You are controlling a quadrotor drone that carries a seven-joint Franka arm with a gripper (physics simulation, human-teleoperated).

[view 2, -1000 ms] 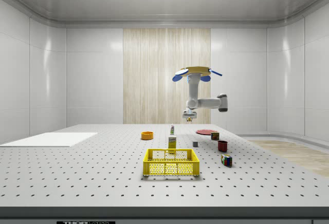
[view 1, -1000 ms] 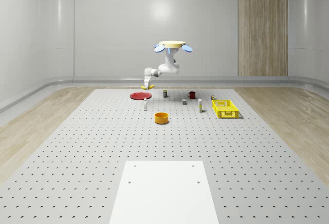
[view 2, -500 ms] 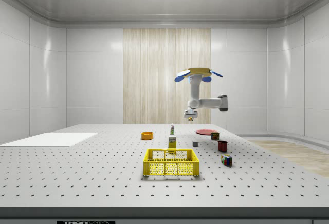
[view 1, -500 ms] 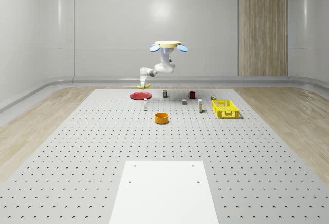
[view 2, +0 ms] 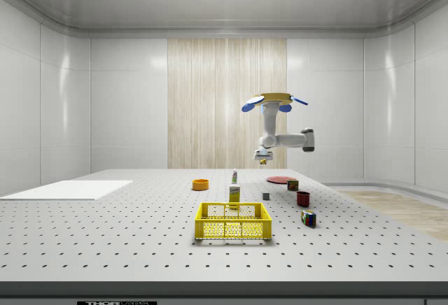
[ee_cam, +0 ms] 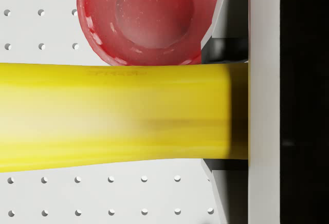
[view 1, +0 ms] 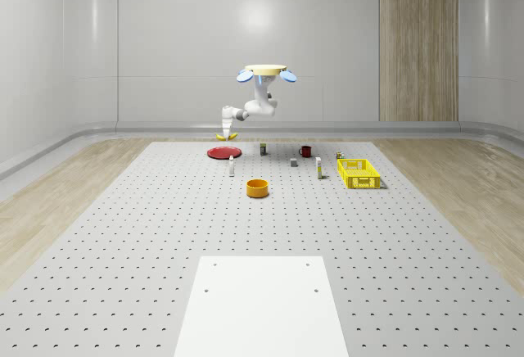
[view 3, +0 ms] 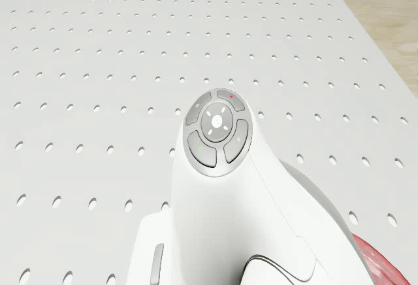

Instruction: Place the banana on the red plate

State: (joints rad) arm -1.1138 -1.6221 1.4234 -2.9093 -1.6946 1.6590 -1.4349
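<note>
Hovering near the perforated floor's far edge, the drone has drifted further; its gripper, closed on the banana, seems still off to one side of the red plate, so release doesn't look close.

Your wrist view cuts the banana off at the frame's left edge, and its right end runs behind a finger, so you get neither tip. The red plate is cropped by the top edge; the banana covers its lower rim. In the drone view the arm hides most of the plate, leaving a sliver at lower right. Small items by the yellow basket are too tiny to identify.
</note>
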